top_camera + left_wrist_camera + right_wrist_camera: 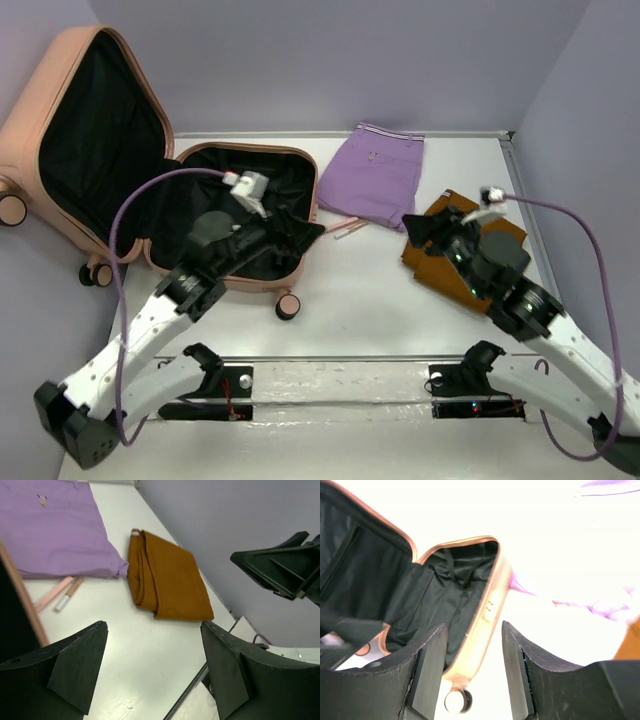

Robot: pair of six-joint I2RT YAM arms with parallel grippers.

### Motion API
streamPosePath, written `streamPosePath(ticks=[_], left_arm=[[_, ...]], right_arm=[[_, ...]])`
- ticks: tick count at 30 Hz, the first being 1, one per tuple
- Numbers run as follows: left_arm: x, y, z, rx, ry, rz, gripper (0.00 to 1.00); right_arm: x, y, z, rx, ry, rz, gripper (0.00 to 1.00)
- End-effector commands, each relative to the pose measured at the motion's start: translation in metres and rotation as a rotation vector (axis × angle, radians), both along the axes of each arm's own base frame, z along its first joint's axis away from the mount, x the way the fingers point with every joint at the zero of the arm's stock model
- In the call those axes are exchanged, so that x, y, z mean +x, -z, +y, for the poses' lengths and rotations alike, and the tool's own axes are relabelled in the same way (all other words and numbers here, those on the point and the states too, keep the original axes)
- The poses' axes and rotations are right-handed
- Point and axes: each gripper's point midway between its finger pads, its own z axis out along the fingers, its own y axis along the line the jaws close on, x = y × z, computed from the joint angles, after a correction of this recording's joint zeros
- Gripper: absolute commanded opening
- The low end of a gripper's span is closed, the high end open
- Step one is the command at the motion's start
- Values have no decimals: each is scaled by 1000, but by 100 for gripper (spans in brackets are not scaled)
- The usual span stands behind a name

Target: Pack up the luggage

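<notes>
The luggage (75, 110) lies open at the left: its peach-pink lid leans on the wall and its black-lined base (210, 190) rests on the table. My left gripper (305, 232) hangs over the base's right rim, open and empty (154, 627). A folded brown cloth (432, 270) lies at the right, with my right gripper (415, 225) high above its left end. That gripper's jaws stand apart with nothing between them (473, 627), facing the luggage (487, 602). Purple shorts (372, 175) lie flat at the back. The left wrist view shows the brown cloth (170, 580) and the shorts (55, 530).
Two thin tubes, one pink and one white and brown, lie between the luggage and the shorts, and show in the left wrist view too. Lilac walls close the table at the back and both sides. A metal rail (330, 360) runs along the near edge.
</notes>
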Motion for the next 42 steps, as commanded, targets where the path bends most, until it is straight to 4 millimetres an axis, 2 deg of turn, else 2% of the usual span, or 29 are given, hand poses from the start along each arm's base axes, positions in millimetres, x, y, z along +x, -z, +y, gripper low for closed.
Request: streamPosePath(ticks=[1,2,3,4,5,6,7,8,9,10,11,12,13,14,15,18,19,21,22,23,24,30,36,42], left_arm=[[18,-7,-60,59,-36,-18,86],[22,-18,-74,73,-41,-30,84],[17,-13,-93,111,-12,-29,83],[33,21,-105,228,-47,17,83],[40,13,-116,240,-47,6,81],[49,41,-129,321,-46,38,81],[50,29,-131,313,-43,11,79],[63,56,-135,399,-73,34,77],[70,53,-139,417,-84,21,73],[82,73,-143,484,-104,25,73],[88,81,-146,511,-111,24,70],[94,77,-154,513,-109,9,66],[100,98,-164,557,-86,25,65],[103,110,-166,606,-77,29,64],[111,108,-172,616,-86,19,64],[132,135,-178,704,-100,34,63],[134,153,-184,724,-65,56,62],[151,156,-184,719,-65,63,58],[156,162,-183,727,-64,77,56],[158,179,-183,754,-43,108,55],[161,181,-183,759,-41,111,55],[185,221,-157,860,-68,150,55],[185,249,-142,909,-50,185,49],[185,266,-137,923,-50,204,50]], right_arm=[[-31,83,-59,-77,153,162,53],[-35,91,-65,-79,168,177,53],[-39,106,-70,-78,184,209,52],[-45,113,-77,-79,197,221,52],[-47,119,-83,-79,223,231,52],[-51,135,-88,-86,243,270,50],[-52,135,-91,-69,256,267,50],[-57,138,-98,-59,274,267,50],[-58,146,-101,-57,287,278,49],[-60,151,-105,-64,295,283,49],[-61,155,-106,-65,301,286,49],[-63,158,-107,-53,308,297,49],[-63,166,-106,-55,304,311,49],[-64,169,-104,-54,296,321,49],[-63,172,-103,-52,300,328,49],[-58,183,-95,-75,288,352,49],[-57,186,-91,-73,277,356,49],[-55,192,-87,-80,266,362,49],[-54,194,-86,-82,262,366,49],[-53,195,-84,-83,260,366,49],[-52,194,-83,-83,256,364,49],[-49,196,-79,-91,239,348,49],[-48,199,-75,-105,223,352,49],[-47,203,-72,-117,210,352,49]])
